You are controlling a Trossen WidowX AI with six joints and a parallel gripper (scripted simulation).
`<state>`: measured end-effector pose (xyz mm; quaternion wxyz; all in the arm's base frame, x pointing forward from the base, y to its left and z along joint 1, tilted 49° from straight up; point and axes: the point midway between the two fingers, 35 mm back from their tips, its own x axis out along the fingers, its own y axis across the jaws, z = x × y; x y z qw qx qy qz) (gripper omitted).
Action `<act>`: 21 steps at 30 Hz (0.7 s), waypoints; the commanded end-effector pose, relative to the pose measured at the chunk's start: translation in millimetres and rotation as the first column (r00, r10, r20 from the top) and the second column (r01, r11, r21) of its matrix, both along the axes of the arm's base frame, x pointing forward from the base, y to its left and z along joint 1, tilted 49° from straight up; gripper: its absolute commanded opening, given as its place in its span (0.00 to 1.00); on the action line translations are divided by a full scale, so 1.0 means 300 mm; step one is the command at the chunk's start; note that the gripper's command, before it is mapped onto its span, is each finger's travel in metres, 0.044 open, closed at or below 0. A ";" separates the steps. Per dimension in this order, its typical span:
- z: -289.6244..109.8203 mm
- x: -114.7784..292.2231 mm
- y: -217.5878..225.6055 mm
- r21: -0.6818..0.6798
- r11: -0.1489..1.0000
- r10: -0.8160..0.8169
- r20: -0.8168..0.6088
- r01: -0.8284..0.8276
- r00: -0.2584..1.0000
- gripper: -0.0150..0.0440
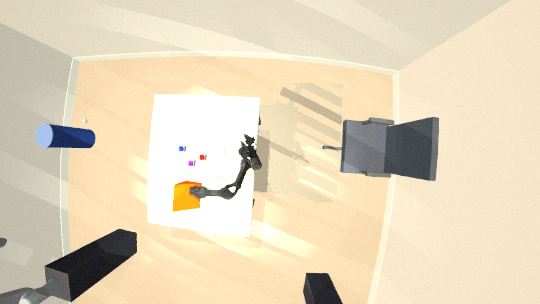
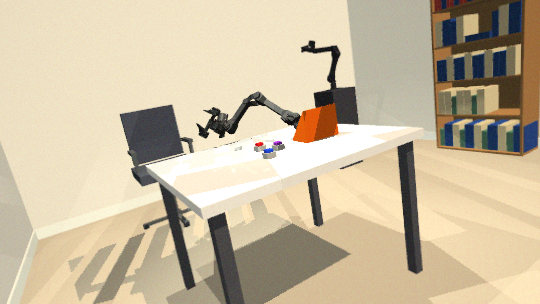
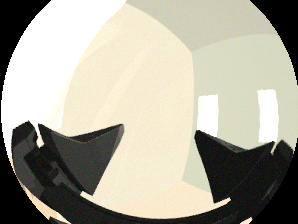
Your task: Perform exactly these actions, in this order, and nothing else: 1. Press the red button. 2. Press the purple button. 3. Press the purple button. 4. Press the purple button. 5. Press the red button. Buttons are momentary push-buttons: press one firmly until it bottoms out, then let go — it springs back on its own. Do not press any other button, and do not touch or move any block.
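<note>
Three small buttons sit in a cluster on the white table (image 1: 210, 110) (image 2: 225, 180): the red button (image 1: 202, 157) (image 2: 259, 145), the purple button (image 1: 191, 163) (image 2: 278, 144) and a blue button (image 1: 181, 148) (image 2: 269, 151). My gripper (image 1: 246, 141) (image 2: 204, 128) (image 3: 160, 131) is open and empty. It hangs raised above the table edge on the chair's side, well away from the buttons and pointing off the table. The wrist view shows only walls and the two spread fingers, no button.
The arm's orange base (image 1: 185, 197) (image 2: 316, 123) stands on the table behind the buttons. A small pale block (image 2: 238, 147) lies near the red button. An office chair (image 1: 385, 147) (image 2: 150, 137) stands beside the table. A bookshelf (image 2: 482, 75) stands far right.
</note>
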<state>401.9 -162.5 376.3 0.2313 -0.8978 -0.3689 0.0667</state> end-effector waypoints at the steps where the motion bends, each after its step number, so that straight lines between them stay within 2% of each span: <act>1: 0.003 0.004 0.005 0.004 1.000 -0.008 0.009 0.008 1.000 0.93; 2: 0.013 0.018 0.019 0.021 0.999 -0.031 0.032 0.030 0.999 0.93; 3: 0.010 0.054 0.037 0.115 0.992 -0.045 -0.021 0.047 0.999 0.93; 5: -0.022 0.138 0.076 0.343 0.934 -0.027 -0.208 0.099 0.978 0.93; 8: -0.105 0.255 0.146 0.589 0.765 0.064 -0.472 0.260 0.879 0.93; 10: -0.170 0.312 0.194 0.661 0.642 0.139 -0.598 0.388 0.789 0.93; 15: -0.303 0.382 0.286 0.656 0.426 0.279 -0.751 0.624 0.599 0.93; 21: -0.486 0.410 0.409 0.464 0.191 0.428 -0.832 0.865 0.352 0.93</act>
